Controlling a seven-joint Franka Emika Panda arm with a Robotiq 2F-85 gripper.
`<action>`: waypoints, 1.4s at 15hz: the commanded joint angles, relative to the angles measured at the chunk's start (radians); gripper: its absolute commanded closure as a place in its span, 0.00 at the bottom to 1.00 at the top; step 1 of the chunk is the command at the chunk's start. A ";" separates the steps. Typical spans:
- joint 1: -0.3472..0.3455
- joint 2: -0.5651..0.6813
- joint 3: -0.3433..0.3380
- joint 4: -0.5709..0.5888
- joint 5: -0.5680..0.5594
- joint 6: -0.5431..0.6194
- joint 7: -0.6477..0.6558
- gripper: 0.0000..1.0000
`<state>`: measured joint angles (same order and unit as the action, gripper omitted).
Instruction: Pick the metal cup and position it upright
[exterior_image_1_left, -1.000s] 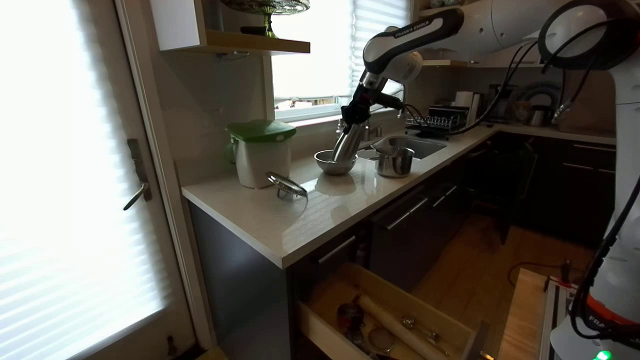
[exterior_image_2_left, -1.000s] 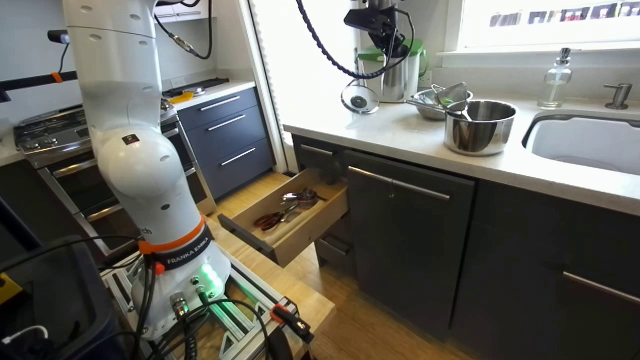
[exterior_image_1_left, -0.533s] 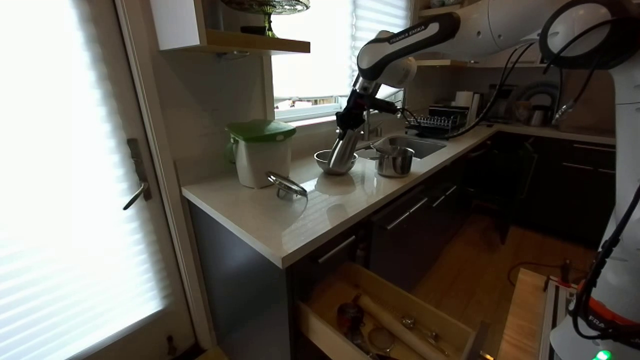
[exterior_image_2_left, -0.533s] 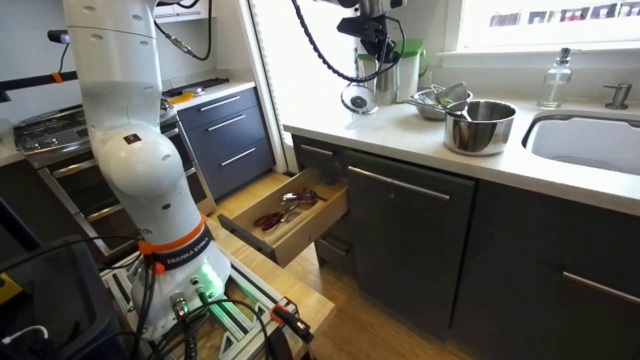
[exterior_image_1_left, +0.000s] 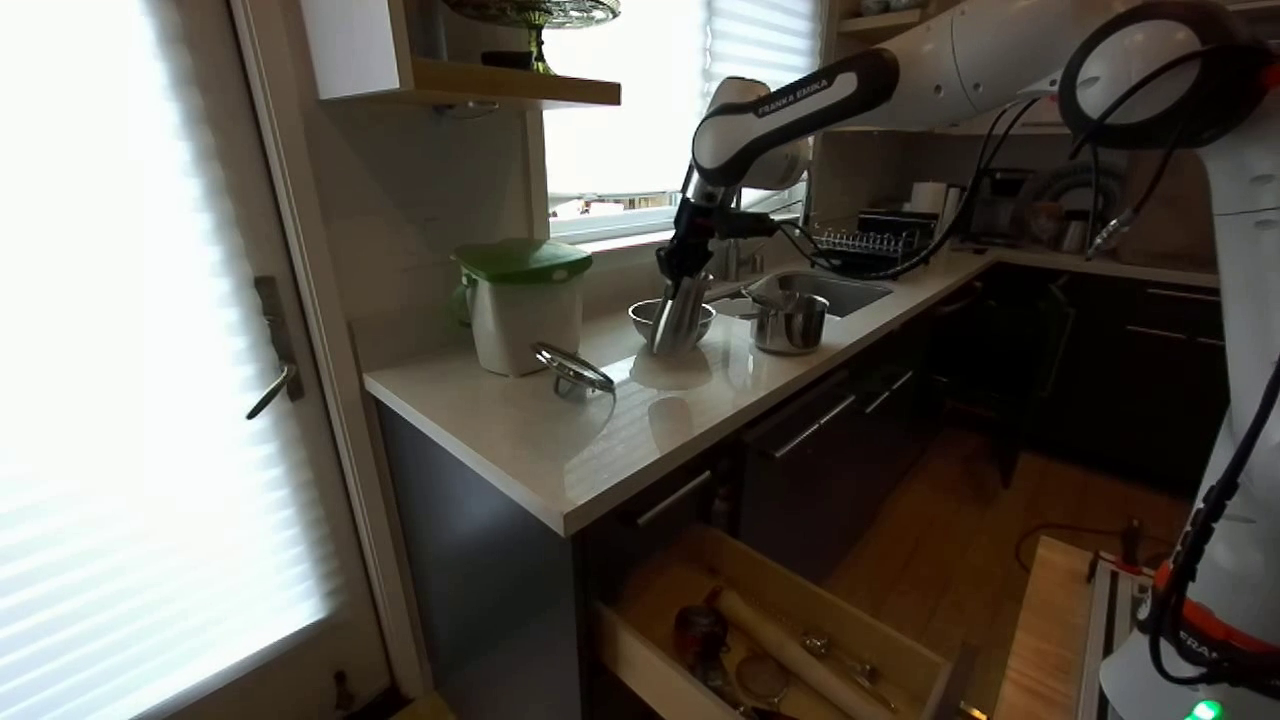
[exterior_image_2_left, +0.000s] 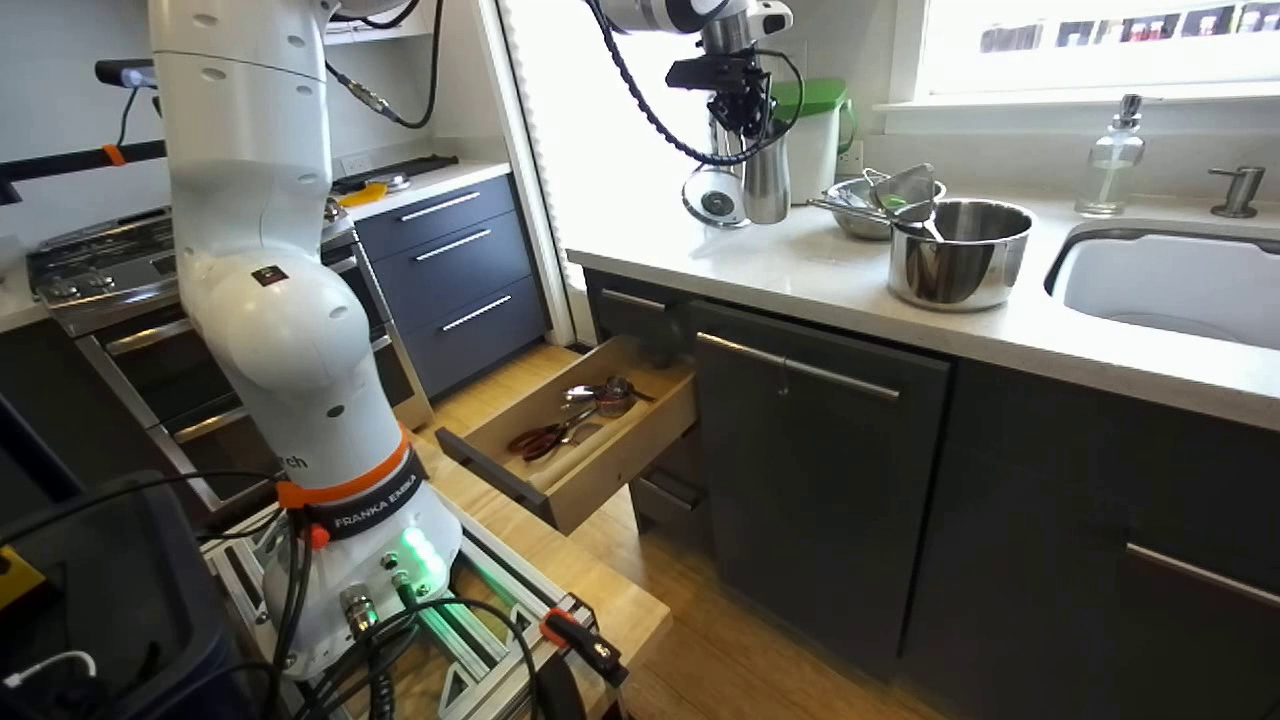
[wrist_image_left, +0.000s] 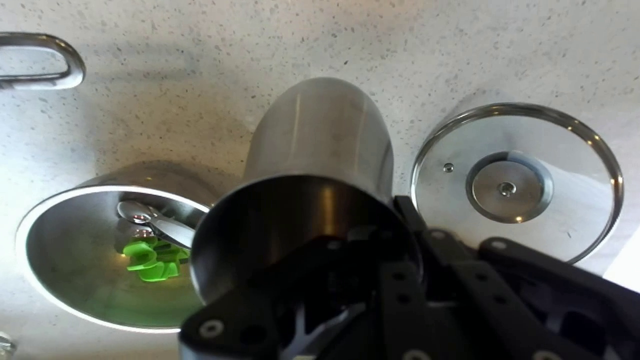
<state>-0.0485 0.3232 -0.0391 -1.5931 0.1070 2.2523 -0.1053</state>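
- Metal cup (exterior_image_2_left: 767, 185): mouth up but leaning, held over the tabletop (exterior_image_1_left: 500, 420), between the glass lid (wrist_image_left: 517, 182) and the metal bowl (wrist_image_left: 75, 235). Space shows between cup and bowl in an exterior view.
- Base: the cup's reflection in the glossy tabletop lies apart from it, so probably not set down. How far clear, cannot tell.
- Gripper (exterior_image_1_left: 685, 266): clamped on the cup's wall at the rim. Wrist view gives one finger outside; the other reaches into the dark mouth, its tip hard to make out.
- Handling, a judgement: thin-walled steel, light for its height, stiff, no give when squeezed. May dent; unlikely to break. Smooth skin, so slippery, more so if wet.
- Where to hold: rim pinch suits it, thin edge and no need to span the body. Weak point: grip is one-sided, weight hangs off-centre below and could swing. A deeper bite down the wall would steady it.
- Stage, judged: pick done, uprighting left. Cup wants turning plumb before it goes down; lowered at this lean, it would meet the tabletop on its base edge and may tip or skid on release.
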 joint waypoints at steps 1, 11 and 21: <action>0.010 0.076 0.004 0.083 -0.063 0.006 0.006 0.99; 0.010 0.229 0.042 0.250 -0.055 -0.002 -0.020 0.99; 0.013 0.287 0.042 0.382 -0.083 -0.199 -0.090 0.99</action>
<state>-0.0344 0.5803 -0.0002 -1.2715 0.0598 2.0987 -0.1835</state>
